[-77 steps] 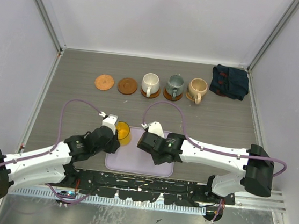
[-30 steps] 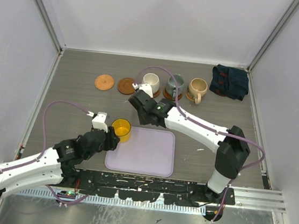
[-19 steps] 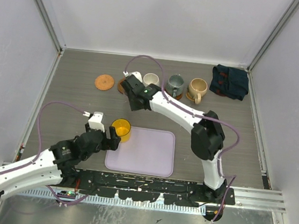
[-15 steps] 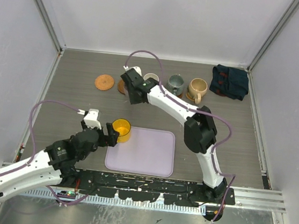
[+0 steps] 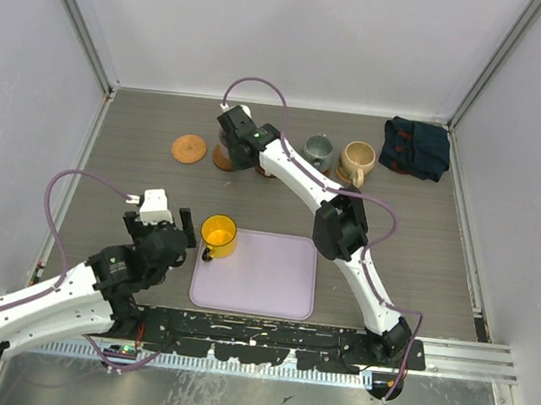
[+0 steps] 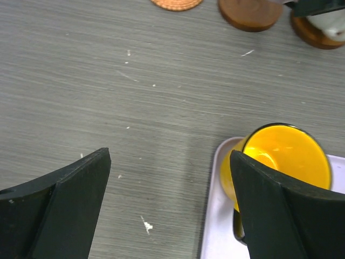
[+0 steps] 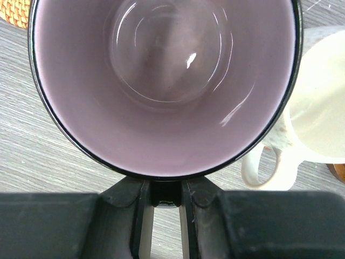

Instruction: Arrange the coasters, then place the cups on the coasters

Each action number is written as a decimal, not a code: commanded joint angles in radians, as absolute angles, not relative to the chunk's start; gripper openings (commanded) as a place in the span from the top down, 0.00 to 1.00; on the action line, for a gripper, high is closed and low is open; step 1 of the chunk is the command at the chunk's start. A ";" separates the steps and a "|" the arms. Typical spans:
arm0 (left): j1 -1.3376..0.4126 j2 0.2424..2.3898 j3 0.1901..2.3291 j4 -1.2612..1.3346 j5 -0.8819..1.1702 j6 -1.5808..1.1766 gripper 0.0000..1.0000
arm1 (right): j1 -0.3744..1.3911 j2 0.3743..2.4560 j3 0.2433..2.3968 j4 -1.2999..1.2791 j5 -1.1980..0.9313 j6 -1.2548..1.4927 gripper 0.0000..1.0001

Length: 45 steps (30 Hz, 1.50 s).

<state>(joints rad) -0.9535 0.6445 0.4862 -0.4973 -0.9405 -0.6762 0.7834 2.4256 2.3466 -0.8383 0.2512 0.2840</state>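
**A:** What's my right side doing?

**B:** My right gripper (image 7: 161, 208) is pinched narrow on the handle of the purple cup (image 7: 164, 81). That's in the upper middle of the overhead view, over the dark coaster (image 5: 223, 158). In the wrist view the cup hides that coaster entirely. I can't tell whether the cup is centred, or even set down.

**A:** Biggest worry?

**B:** The cream cup (image 7: 323, 108). It sits just beside the purple one, at the right edge of the wrist view, with its handle toward me. If I drift right or let go off-centre, I'd expect the two to knock and the cream cup to slide off its own coaster. Letting go with the purple cup above the disc could leave it tipped or rocking half off the rim.

**A:** And my left?

**B:** My left gripper (image 6: 170, 181) stands wide open, raised well above the table. The yellow cup (image 6: 283, 162) is on the upper left corner of the tray (image 5: 271, 281). It's by the right-hand finger rather than between the two, and I can't tell if they touch. Closing from here would move that finger away from it, so I'd re-centre first.

**A:** Where does it go?

**B:** Probably the orange coaster (image 5: 189, 147), bare at the upper left. The right arm reaches in just beside it, so I think the two arms could crowd each other there.
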 commanded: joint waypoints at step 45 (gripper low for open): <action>-0.874 0.672 0.439 -0.584 -1.002 -0.893 0.07 | 0.770 2.459 2.313 -0.561 0.256 0.201 0.91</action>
